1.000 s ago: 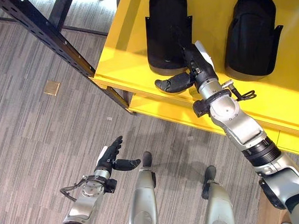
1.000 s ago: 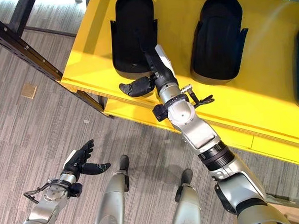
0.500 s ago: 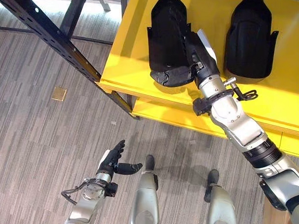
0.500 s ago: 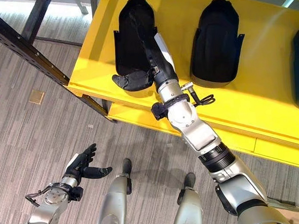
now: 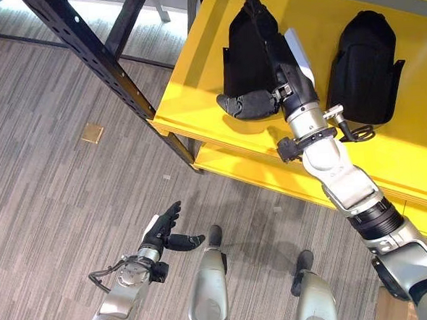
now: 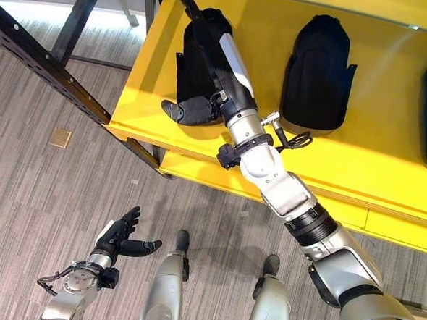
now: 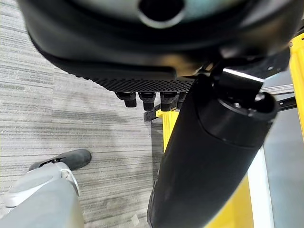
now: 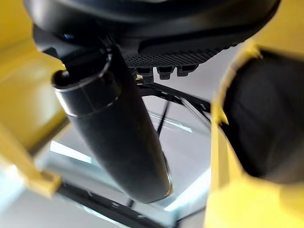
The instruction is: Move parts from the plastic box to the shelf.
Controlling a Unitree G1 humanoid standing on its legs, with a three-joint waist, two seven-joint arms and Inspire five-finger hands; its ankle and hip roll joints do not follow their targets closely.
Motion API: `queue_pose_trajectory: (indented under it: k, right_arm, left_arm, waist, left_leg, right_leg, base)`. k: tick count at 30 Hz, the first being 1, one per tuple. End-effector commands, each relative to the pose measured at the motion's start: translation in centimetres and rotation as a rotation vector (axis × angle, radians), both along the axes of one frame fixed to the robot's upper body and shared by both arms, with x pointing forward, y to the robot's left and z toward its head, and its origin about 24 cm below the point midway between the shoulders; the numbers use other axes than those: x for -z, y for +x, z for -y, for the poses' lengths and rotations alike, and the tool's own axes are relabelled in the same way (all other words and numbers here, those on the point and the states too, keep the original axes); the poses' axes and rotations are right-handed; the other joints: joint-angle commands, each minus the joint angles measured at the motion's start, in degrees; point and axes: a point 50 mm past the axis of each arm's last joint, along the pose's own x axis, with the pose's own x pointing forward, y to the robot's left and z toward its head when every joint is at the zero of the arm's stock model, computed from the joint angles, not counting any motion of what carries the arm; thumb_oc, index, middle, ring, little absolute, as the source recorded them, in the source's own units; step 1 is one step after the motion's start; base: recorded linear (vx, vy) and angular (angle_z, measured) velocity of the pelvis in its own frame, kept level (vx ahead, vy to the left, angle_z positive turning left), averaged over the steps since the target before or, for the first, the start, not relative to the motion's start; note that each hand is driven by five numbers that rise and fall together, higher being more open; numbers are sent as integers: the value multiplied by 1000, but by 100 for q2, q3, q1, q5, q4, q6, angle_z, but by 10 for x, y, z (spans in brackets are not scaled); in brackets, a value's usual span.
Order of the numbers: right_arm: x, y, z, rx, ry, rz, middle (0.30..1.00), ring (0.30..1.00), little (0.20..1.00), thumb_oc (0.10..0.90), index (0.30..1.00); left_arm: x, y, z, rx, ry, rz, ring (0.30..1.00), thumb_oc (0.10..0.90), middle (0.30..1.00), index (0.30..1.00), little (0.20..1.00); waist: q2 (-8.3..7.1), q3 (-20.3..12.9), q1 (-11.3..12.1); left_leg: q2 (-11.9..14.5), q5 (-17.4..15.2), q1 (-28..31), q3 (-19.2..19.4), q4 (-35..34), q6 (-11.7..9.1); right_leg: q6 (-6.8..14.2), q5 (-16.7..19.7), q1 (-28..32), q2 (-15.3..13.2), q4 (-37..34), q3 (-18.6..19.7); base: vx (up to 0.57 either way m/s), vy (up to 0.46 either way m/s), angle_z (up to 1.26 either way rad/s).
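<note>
yellow shelf (image 5: 194,74): right robot hand (image 5: 276,51) flat over black part (image 5: 242,57).

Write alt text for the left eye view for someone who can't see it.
The robot's right hand is held with straight fingers above a black part on the yellow shelf, beside a second black part. Its left hand hangs open above the grey floor.
</note>
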Motion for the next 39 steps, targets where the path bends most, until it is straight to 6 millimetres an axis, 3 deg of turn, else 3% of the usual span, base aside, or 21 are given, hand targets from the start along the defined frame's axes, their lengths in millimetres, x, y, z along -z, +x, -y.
queue_pose_trajectory:
  k: [1,6,10,18,24,30,39]
  right_arm:
    - [-70,-52,-24,-40,-234,502,1000,1000,1000,900,1000]
    - [-69,-58,-35,-61,-452,503,1000,1000,1000,900,1000]
    - [-69,-72,-34,-154,-492,465,1000,1000,1000,900,1000]
    - [-46,-96,-40,-411,-601,183,1000,1000,1000,900,1000]
    - [-10,-90,-29,-546,-551,-230,1000,1000,1000,900,1000]
    - [7,-87,-21,-542,-561,-306,1000,1000,1000,900,1000]
    - [12,-62,-3,-306,-598,-229,1000,1000,1000,900,1000]
  left_arm:
    - [-16,2,3,32,-23,94,1000,900,1000,1000,1000]
    - [-15,0,-5,35,-16,98,1000,900,1000,1000,1000]
    - [-20,-1,-10,34,-13,111,1000,900,1000,1000,1000]
    - [-28,1,-14,4,-7,136,1000,900,1000,1000,1000]
    - [-28,-2,-24,-46,9,147,1000,900,1000,1000,1000]
    - [-28,-2,-26,-69,16,158,1000,900,1000,1000,1000]
    - [-29,-1,-28,-57,34,158,1000,900,1000,1000,1000]
  waist:
    - [-25,-287,47]
    - [-66,-284,66]
    - [-100,-256,23]
    - [-221,-205,-109]
    - [-358,-202,-275]
    - [-436,-187,-373]
    - [-464,-177,-339]
  left_leg:
    - [-209,-230,180,341,-77,436]
    - [-148,-163,187,366,-165,407]
    - [-107,-130,185,399,-221,376]
    - [-32,-118,186,502,-260,363]
    - [60,-108,206,599,-275,350]
    - [110,-114,176,626,-262,354]
    - [113,-124,127,589,-235,365]
  right_leg:
    - [-470,-605,250,219,419,-413]
    - [-455,-589,233,232,369,-414]
    - [-432,-587,166,228,403,-420]
    - [-435,-579,71,261,432,-371]
    - [-455,-592,17,302,481,-326]
    - [-472,-608,-26,351,524,-304]
    - [-492,-614,16,384,484,-341]
  base:
    - [-31,-23,1]
    - [-40,-26,-1]
    - [-48,-19,0]
    - [-29,-18,-2]
    - [-22,-16,-4]
    - [-12,-27,-4]
    - [3,-23,0]
